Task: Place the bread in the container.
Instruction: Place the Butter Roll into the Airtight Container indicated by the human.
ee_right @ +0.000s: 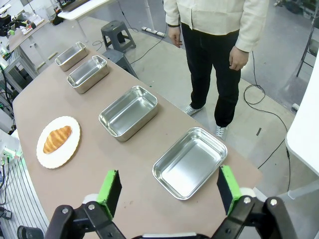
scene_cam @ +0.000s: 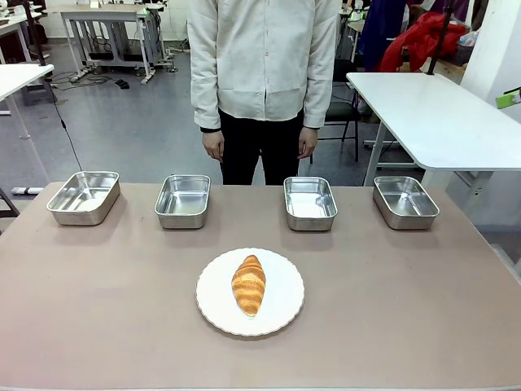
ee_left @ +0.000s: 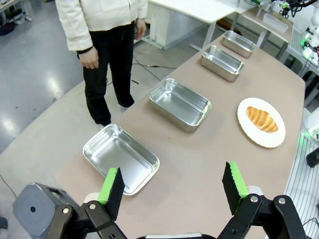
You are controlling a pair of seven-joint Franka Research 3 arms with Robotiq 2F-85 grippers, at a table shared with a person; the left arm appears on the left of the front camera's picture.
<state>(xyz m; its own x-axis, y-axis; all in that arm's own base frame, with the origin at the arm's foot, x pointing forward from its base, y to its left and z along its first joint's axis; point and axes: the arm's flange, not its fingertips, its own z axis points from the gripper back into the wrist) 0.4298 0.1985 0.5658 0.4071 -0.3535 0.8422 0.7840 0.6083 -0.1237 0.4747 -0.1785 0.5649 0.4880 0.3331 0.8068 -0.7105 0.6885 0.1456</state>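
Desk: a wide matte brown desk [scene_cam: 98,326] carries everything.
Person: a person [scene_cam: 260,65] in a cream jacket and black trousers stands at the far edge, behind the middle of the desk. The hands [scene_cam: 214,147] hang at the sides, apart from every object.
Left tool: the black left tool [ee_left: 172,169] with green pads hangs above the desk's left end. Its jaws are spread wide and grip nothing. The end tray lies below it, just beside one finger.
Right tool: the black right tool [ee_right: 168,172] with green pads hangs above the desk's right end. Its jaws are parted wide and grip nothing. The end tray lies on the desk below the gap.
Trays: four small rectangular shiny stainless-steel trays with rounded corners stand in a row along the far side, well apart from each other. They are far left [scene_cam: 84,197], left of centre [scene_cam: 183,200], right of centre [scene_cam: 310,203] and far right [scene_cam: 405,202]. They look alike, so I cannot tell which is the task's container.
Plate: a round white scalloped plate [scene_cam: 285,314] sits at the near middle of the desk, in front of the two middle trays and apart from them.
Croissant: a golden-brown ridged croissant [scene_cam: 248,283] lies on the middle of the plate. One tapered end points toward the person, and it is well apart from the trays.
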